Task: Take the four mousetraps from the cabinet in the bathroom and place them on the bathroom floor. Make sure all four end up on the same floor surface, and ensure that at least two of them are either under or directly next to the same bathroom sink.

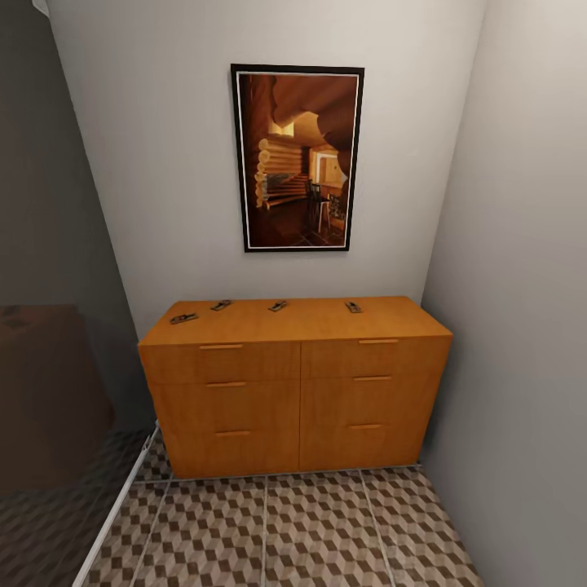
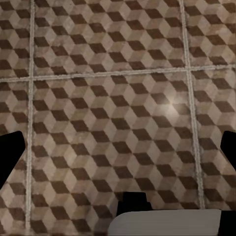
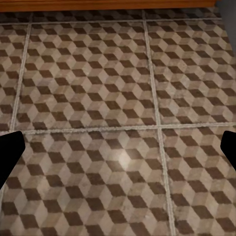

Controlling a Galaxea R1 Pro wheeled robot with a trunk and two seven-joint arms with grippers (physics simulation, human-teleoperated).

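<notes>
The orange-brown cabinet (image 1: pixel 293 399) stands against the back wall with all its drawers shut. Several mousetraps lie in a row on its top: one at the left end (image 1: pixel 183 318), two toward the middle (image 1: pixel 221 305) (image 1: pixel 278 306) and one to the right (image 1: pixel 353 306). Cube-patterned bathroom floor (image 1: pixel 326 530) stretches in front of it. My left gripper (image 2: pixel 118 155) hangs open over the tiles (image 2: pixel 108 98) with nothing between its fingers. My right gripper (image 3: pixel 118 153) is open too, above tiles (image 3: pixel 98 88) near the cabinet's foot (image 3: pixel 98 5).
A framed picture (image 1: pixel 297 159) hangs above the cabinet. A grey wall (image 1: pixel 522 326) closes in on the right. On the left, a glass shower screen (image 1: pixel 57 367) with a white bottom rail (image 1: pixel 118 505) borders the tiled strip.
</notes>
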